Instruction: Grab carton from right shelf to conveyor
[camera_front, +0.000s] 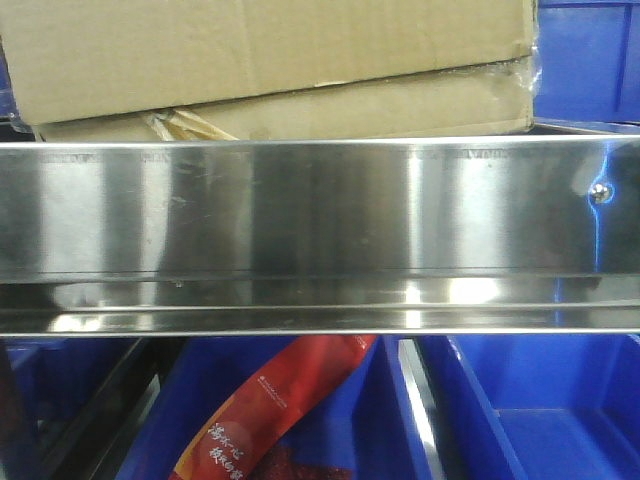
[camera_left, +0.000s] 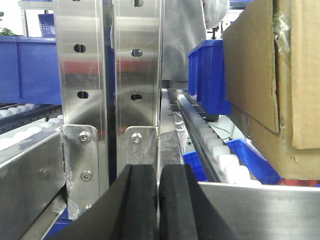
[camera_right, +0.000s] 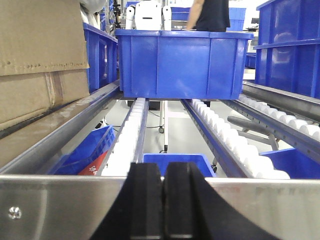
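The brown carton rests on the right shelf, just behind its shiny steel front rail. In the left wrist view the carton fills the right side, to the right of my left gripper, whose black pads are pressed together with nothing between them. In the right wrist view the carton sits at the left on the rollers. My right gripper is shut and empty, low in front of the steel rail. The conveyor is out of view.
A blue bin stands on the roller lanes behind. More blue bins sit on the lower level, one holding a red snack bag. Steel uprights stand left of the carton. A person stands behind the rack.
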